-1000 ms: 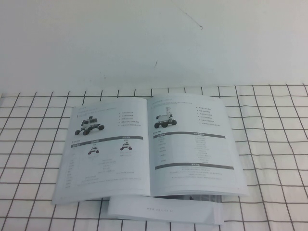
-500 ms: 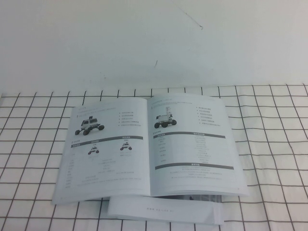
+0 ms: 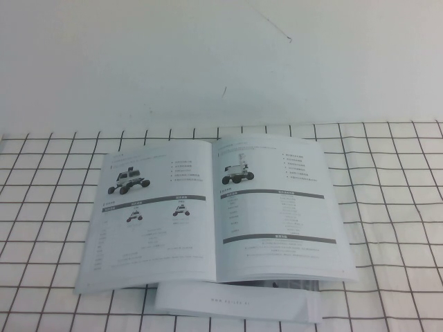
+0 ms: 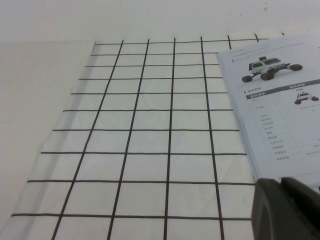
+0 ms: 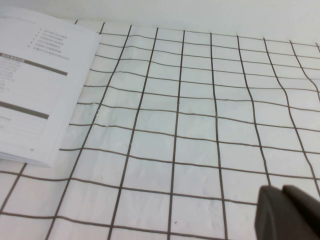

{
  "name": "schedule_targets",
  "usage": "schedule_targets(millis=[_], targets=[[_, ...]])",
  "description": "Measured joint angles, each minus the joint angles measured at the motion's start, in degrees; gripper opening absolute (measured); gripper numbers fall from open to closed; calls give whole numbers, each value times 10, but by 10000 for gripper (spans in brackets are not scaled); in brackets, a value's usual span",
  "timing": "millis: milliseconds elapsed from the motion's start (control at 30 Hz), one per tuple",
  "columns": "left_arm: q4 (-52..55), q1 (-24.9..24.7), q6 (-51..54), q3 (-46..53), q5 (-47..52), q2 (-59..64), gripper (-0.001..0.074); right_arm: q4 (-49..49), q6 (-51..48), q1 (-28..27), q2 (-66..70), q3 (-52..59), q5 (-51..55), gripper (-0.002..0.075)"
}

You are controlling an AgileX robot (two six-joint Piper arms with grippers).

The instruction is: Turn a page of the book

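The book [image 3: 214, 214] lies open and flat on the checked cloth, near the front middle of the table. Its left page [image 3: 152, 214] and its right page [image 3: 277, 207] each show a small wheeled rover above tables with grey header bars. Neither arm appears in the high view. My left gripper [image 4: 280, 181] hovers shut and empty short of the book's [image 4: 280, 100] front edge. My right gripper [image 5: 281, 189] is shut and empty over bare cloth, well to the right of the book [image 5: 40, 85]. No gripper touches a page.
A plain white booklet [image 3: 235, 301] sticks out from under the book's front edge. The white cloth with black grid lines [image 3: 387, 207] covers the near half of the table. Behind it is bare white tabletop [image 3: 208, 62].
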Motion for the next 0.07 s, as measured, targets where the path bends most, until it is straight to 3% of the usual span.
schedule_targets(millis=[67], targets=[[0,0,0,0,0,0,-3,0,0,0,0,0,0,0]])
